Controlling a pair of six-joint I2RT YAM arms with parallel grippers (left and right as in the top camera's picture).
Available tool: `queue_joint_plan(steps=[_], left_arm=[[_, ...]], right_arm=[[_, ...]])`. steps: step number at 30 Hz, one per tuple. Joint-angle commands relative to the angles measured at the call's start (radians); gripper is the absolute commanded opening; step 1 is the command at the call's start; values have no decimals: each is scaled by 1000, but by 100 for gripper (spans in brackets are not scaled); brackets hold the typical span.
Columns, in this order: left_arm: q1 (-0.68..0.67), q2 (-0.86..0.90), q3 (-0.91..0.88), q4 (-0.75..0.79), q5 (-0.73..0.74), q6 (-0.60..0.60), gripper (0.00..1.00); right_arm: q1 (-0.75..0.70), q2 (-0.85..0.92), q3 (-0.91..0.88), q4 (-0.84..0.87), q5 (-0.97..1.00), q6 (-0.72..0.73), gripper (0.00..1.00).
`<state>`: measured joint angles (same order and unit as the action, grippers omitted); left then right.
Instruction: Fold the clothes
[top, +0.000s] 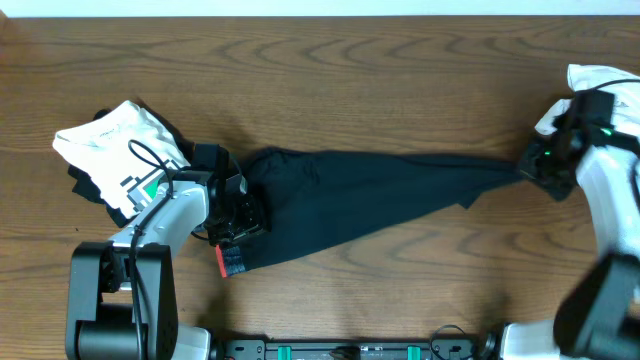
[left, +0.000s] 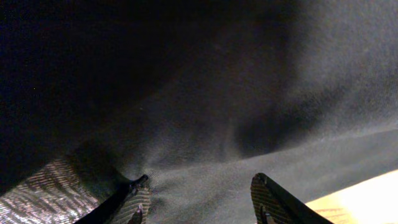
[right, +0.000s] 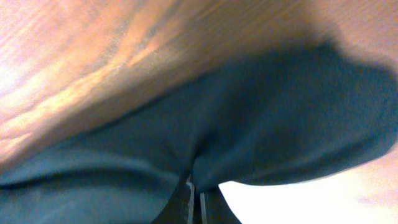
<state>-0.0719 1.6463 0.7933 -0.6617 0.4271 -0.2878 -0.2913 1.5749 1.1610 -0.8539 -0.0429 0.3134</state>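
Observation:
A dark navy garment (top: 360, 195) lies stretched across the wooden table from left to right. My left gripper (top: 238, 218) is at its left end; in the left wrist view its jaws (left: 202, 199) are open with the dark cloth (left: 205, 112) lying between and above them. My right gripper (top: 540, 165) holds the narrow right end; in the right wrist view its jaws (right: 193, 190) are shut on a pinch of the garment (right: 249, 124), pulled taut.
A pile of white and dark clothes (top: 120, 145) sits at the left behind my left arm. Another white cloth (top: 600, 85) lies at the far right edge. A red tag (top: 230, 262) shows at the garment's lower left.

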Motion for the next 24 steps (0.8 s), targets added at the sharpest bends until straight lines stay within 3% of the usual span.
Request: queue_joint_plan(steps=[1,10,20,21,24], left_arm=[[3,99,-85,50,-125,33,56],[3,99,-85,42,-125,33,56],[3,99,-85,35,-125,33,56],[3,99,-85,34,-125,33,56],[3,99,-85,35,-125,33,56]], right_arm=[[-6,-114,3,-60,187,24,1],[-29,-181,3,-245,429,117,1],[-106,-181,3,-364,515,121,3],[-111,-181,3,-371,507,121,4],[-116,-181,3,-380,494,120,22]])
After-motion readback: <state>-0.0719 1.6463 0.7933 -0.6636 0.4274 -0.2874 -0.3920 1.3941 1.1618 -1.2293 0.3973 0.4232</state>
